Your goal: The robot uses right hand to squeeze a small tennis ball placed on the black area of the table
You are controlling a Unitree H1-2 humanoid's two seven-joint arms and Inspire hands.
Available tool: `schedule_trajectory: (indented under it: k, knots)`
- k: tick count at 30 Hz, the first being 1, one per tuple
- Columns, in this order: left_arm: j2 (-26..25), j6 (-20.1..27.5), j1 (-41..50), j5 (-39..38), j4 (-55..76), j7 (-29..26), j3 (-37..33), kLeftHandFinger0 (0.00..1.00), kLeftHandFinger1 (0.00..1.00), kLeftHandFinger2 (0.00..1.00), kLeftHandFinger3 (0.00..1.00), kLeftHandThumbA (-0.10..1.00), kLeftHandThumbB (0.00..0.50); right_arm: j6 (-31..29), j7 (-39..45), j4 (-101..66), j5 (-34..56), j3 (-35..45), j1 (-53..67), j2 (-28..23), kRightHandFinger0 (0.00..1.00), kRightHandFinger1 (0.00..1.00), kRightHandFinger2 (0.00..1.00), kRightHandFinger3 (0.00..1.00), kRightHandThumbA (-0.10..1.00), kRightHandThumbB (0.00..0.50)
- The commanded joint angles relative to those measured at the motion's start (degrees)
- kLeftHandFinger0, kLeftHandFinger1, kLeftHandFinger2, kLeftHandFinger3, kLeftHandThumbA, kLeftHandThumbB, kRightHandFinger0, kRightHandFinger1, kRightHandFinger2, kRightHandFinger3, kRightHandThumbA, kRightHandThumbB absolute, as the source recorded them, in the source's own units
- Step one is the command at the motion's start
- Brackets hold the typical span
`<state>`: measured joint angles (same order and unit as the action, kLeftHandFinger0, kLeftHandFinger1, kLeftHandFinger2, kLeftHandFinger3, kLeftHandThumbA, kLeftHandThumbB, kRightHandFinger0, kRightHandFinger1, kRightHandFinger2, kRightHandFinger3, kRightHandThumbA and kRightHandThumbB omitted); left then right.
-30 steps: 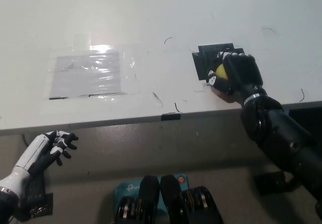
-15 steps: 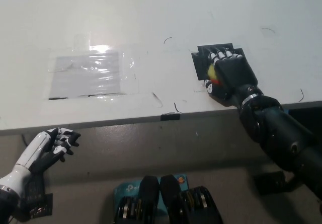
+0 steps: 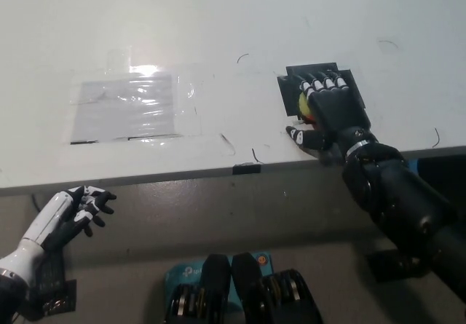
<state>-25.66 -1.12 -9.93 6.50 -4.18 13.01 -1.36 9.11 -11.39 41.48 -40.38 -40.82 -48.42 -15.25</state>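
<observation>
A small yellow tennis ball (image 3: 303, 104) lies on the black patch (image 3: 291, 84) of the white table, mostly hidden under my black right hand (image 3: 329, 110). That hand lies flat over the ball with its fingers stretched out and spread, open, only a sliver of yellow showing at its left edge. My white left hand (image 3: 69, 215) rests below the table's front edge at the lower left, fingers loosely apart and holding nothing.
A clear plastic sheet (image 3: 135, 105) is taped to the white table (image 3: 218, 25) at the left. The table's front edge (image 3: 247, 168) runs across the middle of the view. A teal box (image 3: 182, 274) lies on the floor below.
My right hand has gone from curled tightly around the ball to fingers stretched out flat over it. The left hand has barely shifted.
</observation>
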Motion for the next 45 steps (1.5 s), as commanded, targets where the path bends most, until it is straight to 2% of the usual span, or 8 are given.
schedule_trajectory:
  k: [1, 16, 20, 25, 26, 27, 32, 45]
  knots:
    - [-0.3, 2.4, 0.0, 0.3, 0.1, -0.6, 0.5, 0.37, 0.45, 0.52, 0.61, 0.91, 0.075, 0.8, 3.4, -3.4, -1.7, 1.8, -1.0, -1.1, 1.0, 1.0, 1.0, 1.0, 1.0, 0.5]
    - [0.0, 2.8, 1.7, -0.4, 0.1, -0.7, 1.3, 0.39, 0.45, 0.53, 0.61, 0.92, 0.083, 2.1, 2.7, -26.8, -5.6, 12.8, 3.6, -8.4, 1.0, 1.0, 1.0, 1.0, 1.0, 0.5]
    - [-0.2, 2.6, 1.4, -0.2, 0.1, -0.3, 1.2, 0.39, 0.45, 0.53, 0.63, 0.93, 0.102, 8.4, 3.8, -42.5, -8.5, 19.6, 10.2, -11.2, 1.0, 1.0, 1.0, 1.0, 0.63, 0.299]
    - [-0.1, 2.6, 1.5, 0.2, 0.2, -0.6, 1.1, 0.35, 0.43, 0.51, 0.62, 0.92, 0.101, 13.4, 7.0, -51.9, -3.5, 27.4, 16.0, -8.6, 0.85, 1.0, 1.0, 1.0, 0.46, 0.213]
    - [-0.2, 2.8, 1.5, 0.3, 0.1, -0.6, 1.0, 0.35, 0.43, 0.51, 0.62, 0.92, 0.079, 12.0, 4.4, -54.9, 1.4, 32.5, 20.2, -6.7, 0.14, 0.33, 0.57, 0.78, 0.24, 0.173]
    - [-0.2, 3.0, 1.5, 0.4, 0.0, -0.6, 1.0, 0.35, 0.42, 0.51, 0.61, 0.92, 0.081, 10.3, 1.7, -56.5, 6.1, 36.9, 23.9, -4.8, 0.09, 0.25, 0.43, 0.63, 0.17, 0.158]
    - [-0.2, 2.9, 1.6, 0.2, -0.1, -0.5, 1.1, 0.36, 0.43, 0.51, 0.61, 0.89, 0.071, -1.4, -1.9, -51.3, 21.2, 49.2, 35.1, 1.4, 0.04, 0.12, 0.29, 0.53, -0.06, 0.125]
    - [0.2, 2.8, 2.2, 0.0, -0.3, -0.8, 1.3, 0.37, 0.43, 0.52, 0.62, 0.87, 0.055, -8.7, 3.2, -36.5, 42.3, 63.4, 39.3, 12.9, 0.0, 0.0, 0.11, 0.47, 0.04, 0.147]
